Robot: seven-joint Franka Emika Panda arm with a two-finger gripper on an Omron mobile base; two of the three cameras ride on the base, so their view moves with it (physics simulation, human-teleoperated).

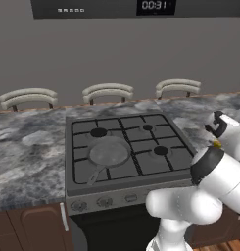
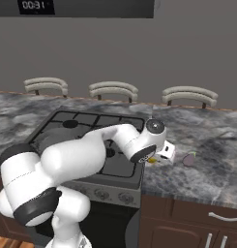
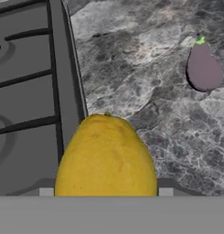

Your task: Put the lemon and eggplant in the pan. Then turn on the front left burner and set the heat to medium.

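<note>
The yellow lemon (image 3: 105, 157) sits between the two fingertips of my gripper (image 3: 105, 192), which is shut on it over the seam between stove and counter. From the right base the lemon (image 2: 152, 159) peeks out under the white hand (image 2: 163, 154), just right of the stove's front right corner. The pale purple eggplant (image 3: 203, 68) lies on the marble counter beyond, with its green stem tip pointing away; it also shows as the eggplant (image 2: 188, 159) a short way right of the hand. The grey pan (image 1: 108, 152) rests on the stove's front left, covering the front left burner, with its handle toward the front.
The grey stove (image 1: 141, 142) has three bare dark burners and a row of knobs (image 1: 104, 201) along its front. Marble counter (image 2: 207, 145) extends on both sides. Three stool backs (image 1: 108, 91) stand behind it. A dark appliance with a clock (image 1: 154, 5) hangs above.
</note>
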